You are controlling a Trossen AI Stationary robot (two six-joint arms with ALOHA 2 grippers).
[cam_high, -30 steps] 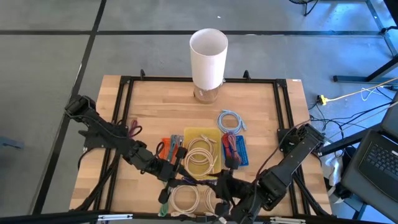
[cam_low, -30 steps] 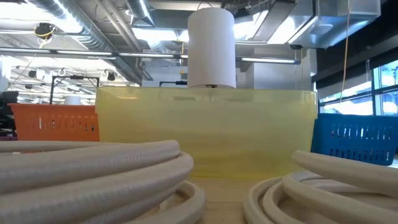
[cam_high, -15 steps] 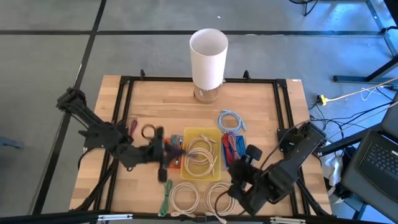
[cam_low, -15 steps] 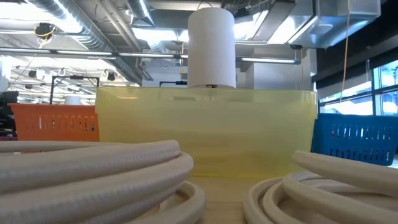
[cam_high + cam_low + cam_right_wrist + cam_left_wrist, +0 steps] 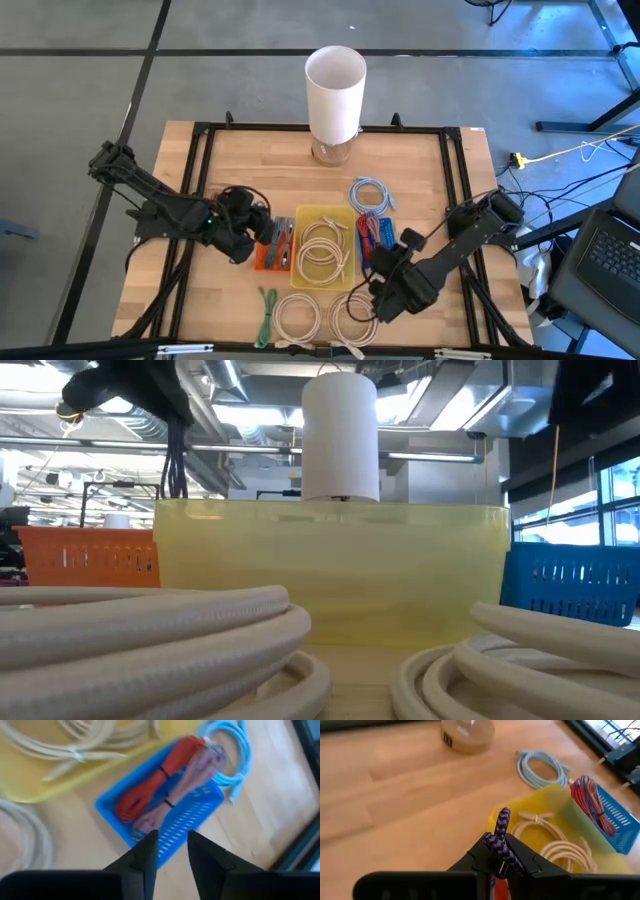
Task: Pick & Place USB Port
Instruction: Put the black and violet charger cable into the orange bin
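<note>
The left gripper [image 5: 501, 865] is clamped on a purple braided cable [image 5: 501, 837], held above the table at about 9 o'clock of the yellow tray [image 5: 303, 217], over the orange tray [image 5: 262, 260]. The right gripper [image 5: 170, 851] hovers at about 4 o'clock of the yellow tray, over the blue tray [image 5: 187, 815] of red and purple cables; its fingers stand a little apart with nothing between them. A white cylinder [image 5: 335, 92] stands at 12 o'clock.

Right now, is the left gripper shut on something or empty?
Shut on a purple braided cable: the left gripper pinches it between its fingertips, beside the yellow bin.
</note>
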